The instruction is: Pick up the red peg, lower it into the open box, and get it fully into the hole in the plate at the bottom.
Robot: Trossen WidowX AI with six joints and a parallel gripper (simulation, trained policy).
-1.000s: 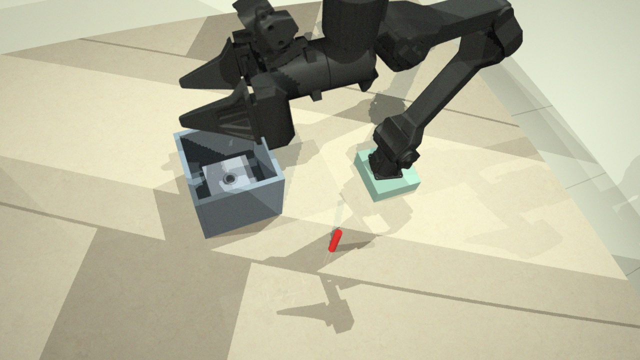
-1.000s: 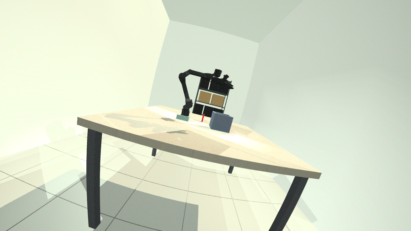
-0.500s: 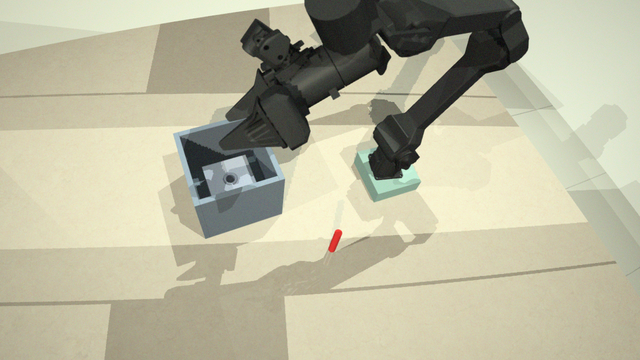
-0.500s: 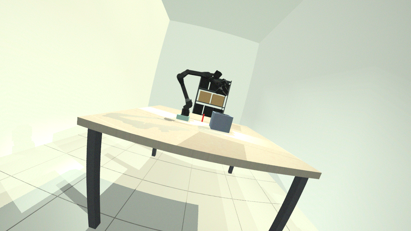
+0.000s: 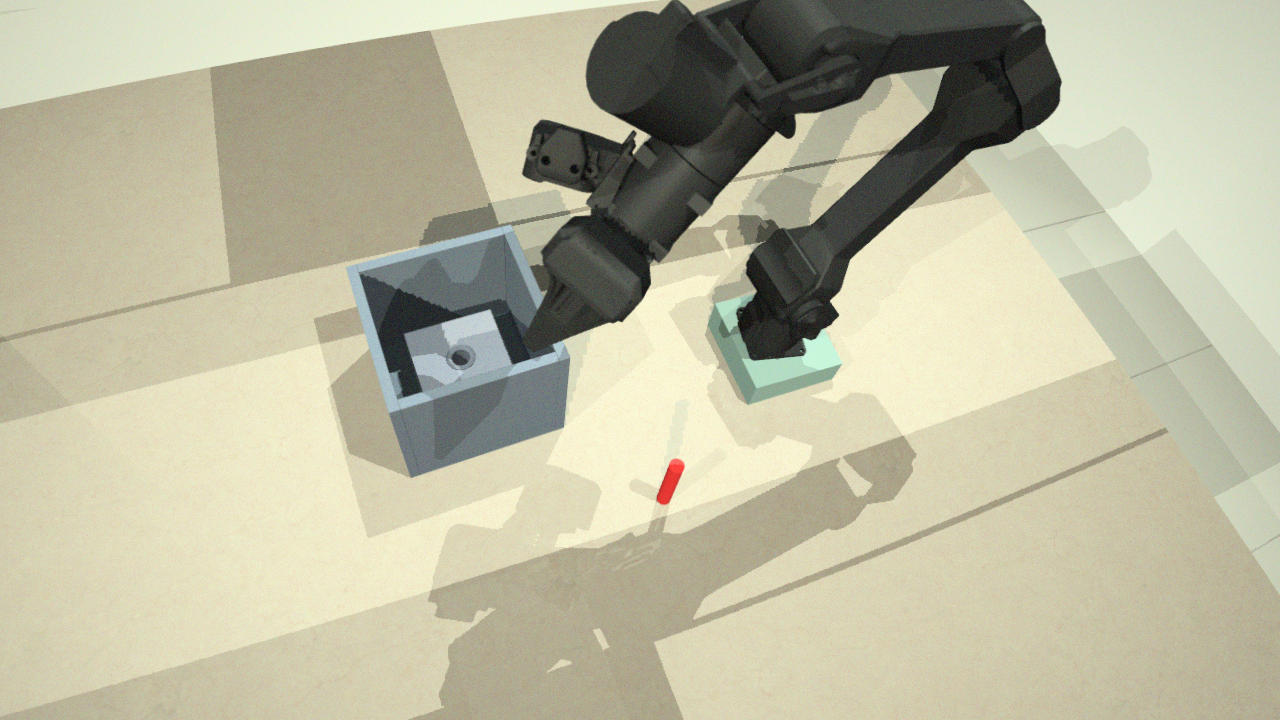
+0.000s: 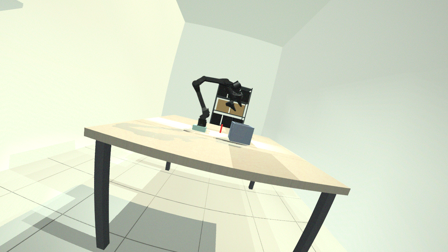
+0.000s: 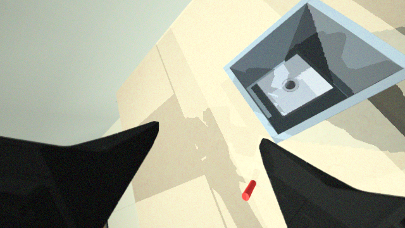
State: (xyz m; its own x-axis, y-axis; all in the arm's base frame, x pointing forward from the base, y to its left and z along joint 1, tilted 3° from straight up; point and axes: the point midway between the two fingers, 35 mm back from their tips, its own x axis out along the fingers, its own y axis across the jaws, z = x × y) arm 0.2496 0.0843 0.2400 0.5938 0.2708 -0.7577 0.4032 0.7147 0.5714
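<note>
The end effector [image 6: 234, 108] [image 7: 209, 134] is opened wide, and nothing is held between its fingers. It is carried above the worktop [image 5: 895, 573] [image 6: 200, 161], with the fingertips pointed downward at a slant. In the wrist view, a broad gap is shown between the two fingers. No contact with the peg is made.

The red peg [image 5: 670, 481] [image 6: 221, 128] [image 7: 249, 190] is stood upright on the worktop, outside the box and well apart from the fingertips. In the wrist view, it is seen low in the frame, near the finger on the right side of that frame.

The open box [image 5: 487, 420] [image 6: 240, 133] [image 7: 339, 111] is blue-grey, with its top side uncovered. At its bottom, a pale plate [image 5: 429, 365] [image 7: 311, 90] is seated, in which a round hole [image 5: 460, 357] [image 7: 290, 85] is provided; the hole is unfilled. In the top view, part of the box's rim is covered by one finger; whether the rim is touched cannot be determined. The arm is mounted on a mint-green base block [image 5: 792, 386] [image 6: 196, 128], beside which the peg and box are placed. Behind the arm, a shelf unit [image 6: 247, 107] is partly hidden.
</note>
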